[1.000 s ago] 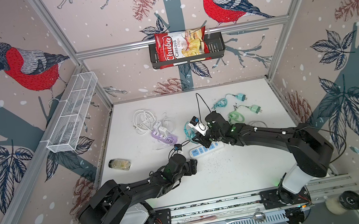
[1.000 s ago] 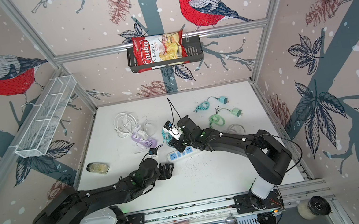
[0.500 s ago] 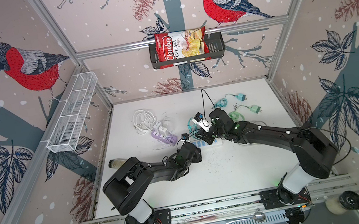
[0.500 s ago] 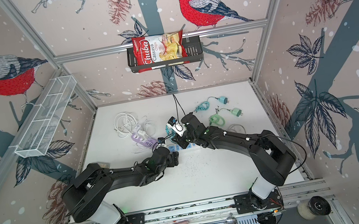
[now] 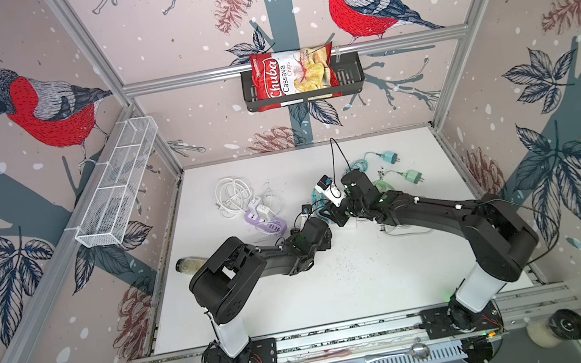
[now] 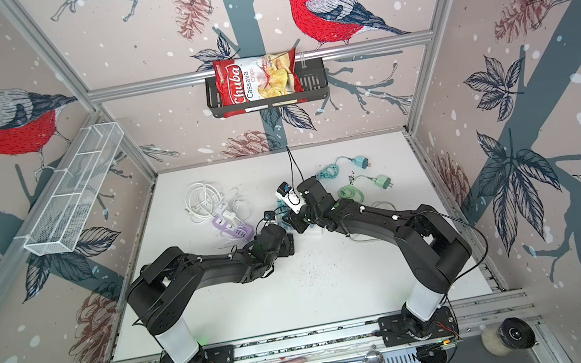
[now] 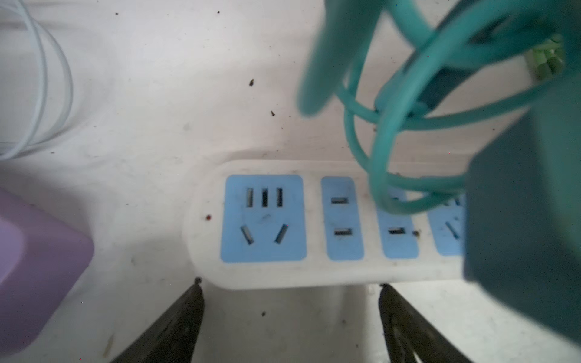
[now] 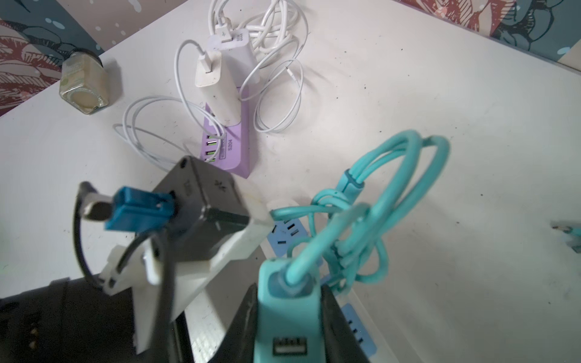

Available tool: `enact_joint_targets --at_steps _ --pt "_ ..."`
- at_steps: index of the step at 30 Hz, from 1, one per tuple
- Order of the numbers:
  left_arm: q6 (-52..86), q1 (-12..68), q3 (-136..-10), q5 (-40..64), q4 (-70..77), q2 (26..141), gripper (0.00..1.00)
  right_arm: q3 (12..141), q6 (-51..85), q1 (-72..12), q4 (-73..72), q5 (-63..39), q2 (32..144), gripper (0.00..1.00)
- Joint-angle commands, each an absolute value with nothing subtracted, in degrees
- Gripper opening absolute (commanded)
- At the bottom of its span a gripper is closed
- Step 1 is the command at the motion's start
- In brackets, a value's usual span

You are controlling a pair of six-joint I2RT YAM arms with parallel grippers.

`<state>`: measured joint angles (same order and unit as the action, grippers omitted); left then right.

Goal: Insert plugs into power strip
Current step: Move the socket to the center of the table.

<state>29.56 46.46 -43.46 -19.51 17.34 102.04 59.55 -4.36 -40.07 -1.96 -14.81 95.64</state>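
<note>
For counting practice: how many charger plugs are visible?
5: two white plugs on the purple strip; teal plug in right gripper; second teal plug and mint plug on table.

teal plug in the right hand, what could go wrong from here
1. The coiled cable of the teal plug dangles over the white power strip, across its blue two-slot sockets, so a loop might get trapped under the plug held in the right hand.
2. The left hand is open beside the strip's edge, not clamped on it, so the strip may slide when pushed.
</note>
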Motion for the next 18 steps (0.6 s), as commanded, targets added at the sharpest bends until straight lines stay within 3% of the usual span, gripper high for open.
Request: enact_joint_targets --at_steps 1,18 --pt "29.56 44.41 -40.61 -16.84 14.48 99.55 0.88 62.19 -3.42 -39.26 -4.31 -16.19 97.38 0.00" --pt "27.77 41.92 -31.64 -10.48 15.73 83.90 0.88 76.29 -12.13 -41.30 4.16 -16.54 112.25 0.00"
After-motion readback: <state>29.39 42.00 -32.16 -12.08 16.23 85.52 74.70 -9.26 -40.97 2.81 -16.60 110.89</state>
